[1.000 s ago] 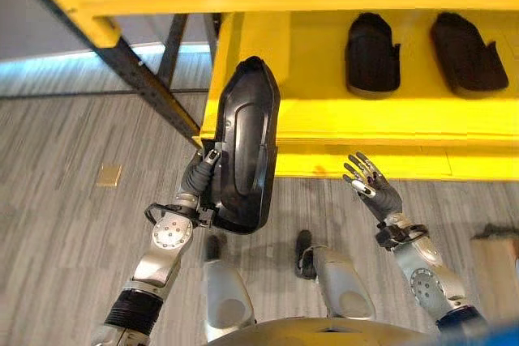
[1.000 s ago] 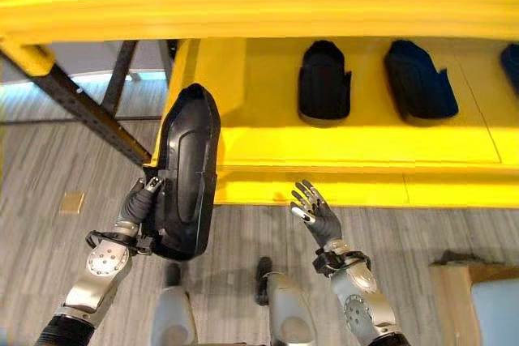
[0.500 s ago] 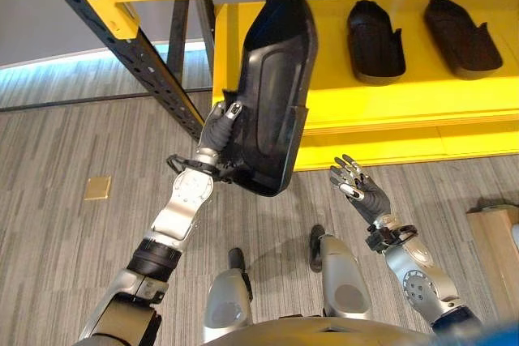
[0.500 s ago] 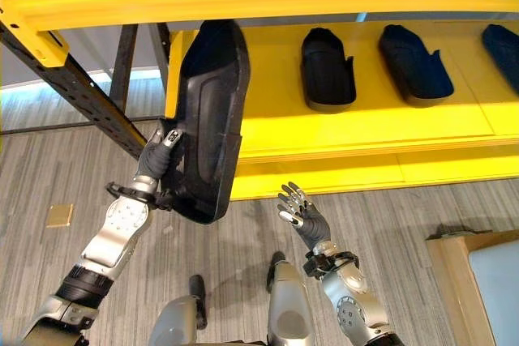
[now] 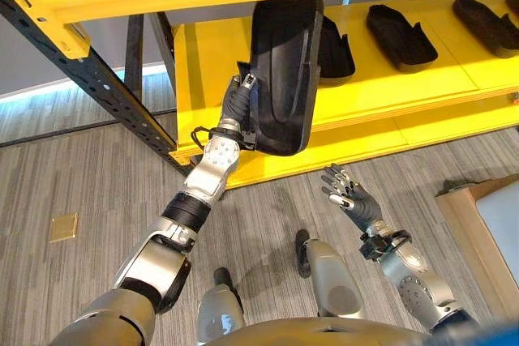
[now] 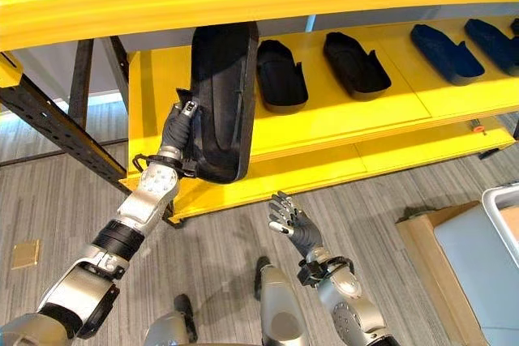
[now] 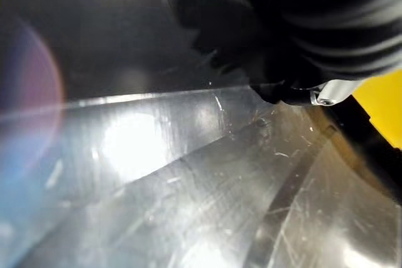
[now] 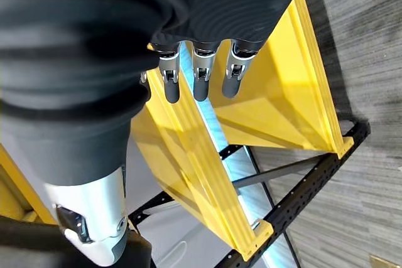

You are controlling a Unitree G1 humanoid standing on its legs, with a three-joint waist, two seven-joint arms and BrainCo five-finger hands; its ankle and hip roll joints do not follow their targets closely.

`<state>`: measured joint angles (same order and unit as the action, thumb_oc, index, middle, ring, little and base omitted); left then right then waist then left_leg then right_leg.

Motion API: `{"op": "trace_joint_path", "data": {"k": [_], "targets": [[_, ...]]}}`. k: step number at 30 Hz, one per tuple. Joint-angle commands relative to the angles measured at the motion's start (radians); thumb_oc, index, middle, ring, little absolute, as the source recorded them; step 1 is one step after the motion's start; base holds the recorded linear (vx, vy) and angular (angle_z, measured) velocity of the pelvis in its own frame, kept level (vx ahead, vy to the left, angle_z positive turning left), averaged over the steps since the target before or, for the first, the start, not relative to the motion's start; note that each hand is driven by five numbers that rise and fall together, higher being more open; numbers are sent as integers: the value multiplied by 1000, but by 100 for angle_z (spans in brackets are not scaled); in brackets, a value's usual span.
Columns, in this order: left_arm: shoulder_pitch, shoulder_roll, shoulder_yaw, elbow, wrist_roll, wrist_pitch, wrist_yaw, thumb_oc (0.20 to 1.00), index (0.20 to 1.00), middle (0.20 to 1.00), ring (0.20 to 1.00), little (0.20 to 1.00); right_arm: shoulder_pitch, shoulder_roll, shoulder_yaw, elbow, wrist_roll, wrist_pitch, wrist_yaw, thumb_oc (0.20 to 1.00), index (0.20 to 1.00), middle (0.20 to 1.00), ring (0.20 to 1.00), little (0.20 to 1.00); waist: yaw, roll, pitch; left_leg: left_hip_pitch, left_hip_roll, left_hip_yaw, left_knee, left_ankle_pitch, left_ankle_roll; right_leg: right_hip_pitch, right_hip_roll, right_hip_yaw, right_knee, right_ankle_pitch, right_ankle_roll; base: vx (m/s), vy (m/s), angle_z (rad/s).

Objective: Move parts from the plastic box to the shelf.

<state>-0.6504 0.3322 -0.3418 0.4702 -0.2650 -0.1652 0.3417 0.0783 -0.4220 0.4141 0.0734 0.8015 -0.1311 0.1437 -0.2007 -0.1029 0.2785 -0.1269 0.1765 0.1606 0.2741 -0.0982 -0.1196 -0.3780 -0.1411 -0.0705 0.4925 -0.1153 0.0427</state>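
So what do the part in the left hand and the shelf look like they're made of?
The black part in the left hand looks like moulded plastic, semi-gloss: soft highlights, fine scratches up close. The shelf looks like yellow-painted sheet metal, smooth and even, though that's less certain.

1. The shelf (image 5: 405, 79) was bright yellow — its upright frame (image 5: 97, 79) black with a row of punched holes.
2. The held part (image 5: 284, 70) was glossy black; the parts on the shelf (image 6: 355, 62) were black too.
3. The floor (image 5: 65, 160) was grey, with a fine wood-grain stripe.
4. The fingers (image 8: 198, 80) were silver — dark at the tips.
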Motion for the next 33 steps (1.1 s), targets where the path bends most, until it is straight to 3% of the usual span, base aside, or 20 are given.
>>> {"op": "trace_joint_path", "data": {"k": [1,4,9,15,19,24,33], "targets": [[-91,61,92,-19,-50,-85,94,200,200,200,200,200,-6,-3,5,-36,7,-31,11,1000,1000,1000,1000,1000,2,0,10,-45,117,-58,11,42,-47,122,-100,67,-189,56,127,-34,-32,-11],[-130,95,102,24,-26,-76,114,200,200,200,200,200,-2,-7,5,-36,4,-33,15,1000,1000,1000,1000,1000,-3,-2,11,-48,120,-56,11,45,-50,115,-96,68,-187,56,127,-23,-31,-5],[-270,199,82,243,-15,-40,119,200,200,200,200,200,-1,-30,10,-44,19,-36,34,1000,1000,1000,1000,1000,-15,-18,11,-57,137,-51,13,55,-58,97,-80,72,-194,67,131,-20,-37,-6],[-382,245,45,413,-48,-14,91,200,200,200,200,200,14,-42,5,-44,34,-37,42,1000,1000,1000,1000,1000,-24,-23,20,-77,144,-55,22,58,-63,82,-74,71,-187,68,134,-10,-15,-6],[-541,301,-17,585,-119,-3,53,200,200,200,200,200,3,-66,12,-67,59,-47,45,1000,1000,1000,1000,1000,-40,-46,46,-118,160,-63,50,57,-67,33,-55,73,-177,76,137,-58,-31,0],[-618,325,-27,673,-191,5,31,200,200,200,200,200,18,-67,17,-65,82,-46,46,1000,1000,1000,1000,1000,-50,-73,56,-155,187,-58,74,59,-73,-15,-33,77,-166,81,138,-31,-54,-15],[-663,369,40,750,-396,8,5,200,200,200,200,200,44,-73,24,-68,120,-35,50,1000,1000,1000,1000,1000,-62,-100,62,-235,207,-72,132,40,-80,-88,-17,78,-123,73,132,15,-18,-7]]}}
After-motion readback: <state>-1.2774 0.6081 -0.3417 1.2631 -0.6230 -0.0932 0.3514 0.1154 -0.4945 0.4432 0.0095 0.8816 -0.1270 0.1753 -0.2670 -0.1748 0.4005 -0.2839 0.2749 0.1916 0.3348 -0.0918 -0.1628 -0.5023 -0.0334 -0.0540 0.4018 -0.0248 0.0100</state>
